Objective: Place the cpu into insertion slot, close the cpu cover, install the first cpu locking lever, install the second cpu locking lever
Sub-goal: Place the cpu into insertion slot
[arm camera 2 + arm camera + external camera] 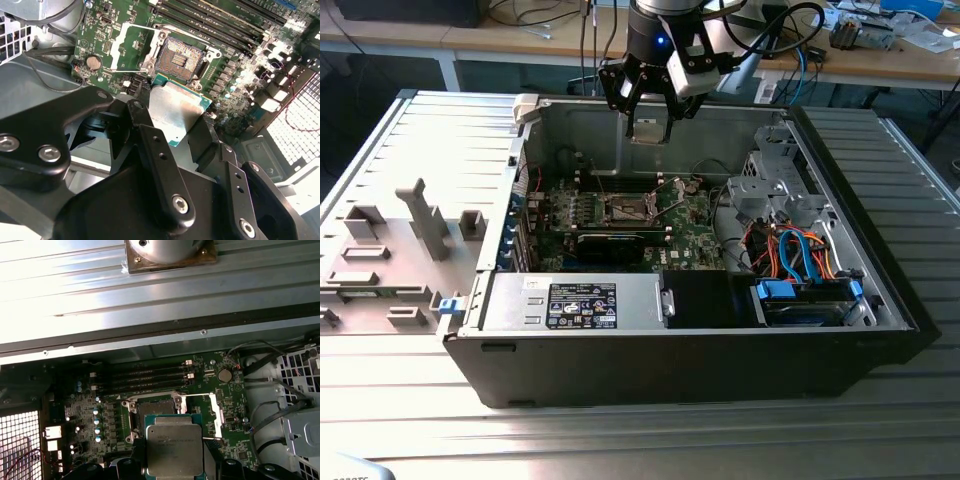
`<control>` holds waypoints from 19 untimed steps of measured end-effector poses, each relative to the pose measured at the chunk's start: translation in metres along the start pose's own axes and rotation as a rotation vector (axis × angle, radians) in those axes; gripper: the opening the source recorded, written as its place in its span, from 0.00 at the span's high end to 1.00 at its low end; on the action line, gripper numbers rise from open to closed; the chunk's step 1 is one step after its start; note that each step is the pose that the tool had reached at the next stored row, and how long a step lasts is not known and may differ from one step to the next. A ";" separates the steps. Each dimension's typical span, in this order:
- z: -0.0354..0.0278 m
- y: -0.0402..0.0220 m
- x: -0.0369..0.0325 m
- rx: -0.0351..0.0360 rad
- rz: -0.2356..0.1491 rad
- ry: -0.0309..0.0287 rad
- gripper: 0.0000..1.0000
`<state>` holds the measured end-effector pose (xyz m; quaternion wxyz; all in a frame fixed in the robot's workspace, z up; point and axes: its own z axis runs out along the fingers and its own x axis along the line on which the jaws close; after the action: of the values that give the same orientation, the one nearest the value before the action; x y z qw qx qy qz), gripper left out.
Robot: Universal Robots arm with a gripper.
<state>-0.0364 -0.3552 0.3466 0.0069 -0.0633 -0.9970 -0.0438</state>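
Observation:
High over the open computer case, my gripper (648, 122) is shut on the cpu (648, 129), a thin square chip with a silver-grey top. Both wrist views show black fingers (141, 125) gripping two opposite edges of the cpu (175, 107) (174, 450). The insertion slot (180, 59) (150, 409) (625, 208) lies bare on the green board below, apart from the chip, which hides part of it in the first wrist view. The cpu cover (119, 46) (215, 410), a silver frame, is swung open beside the slot.
Long memory slots (145, 377) run beside the socket. A drive cage with blue and orange cables (800, 255) fills the exterior view's right of the case; a power supply (580, 305) sits at its front. Grey fixtures (425, 220) stand on the table at the exterior view's left.

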 end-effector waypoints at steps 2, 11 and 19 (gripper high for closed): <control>0.0000 0.0000 0.0000 0.0000 0.001 -0.0001 0.46; 0.0000 0.0000 0.0000 -0.0001 0.005 -0.0004 0.46; 0.0000 0.0000 0.0000 -0.0002 0.009 -0.0008 0.46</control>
<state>-0.0364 -0.3552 0.3466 0.0067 -0.0679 -0.9967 -0.0438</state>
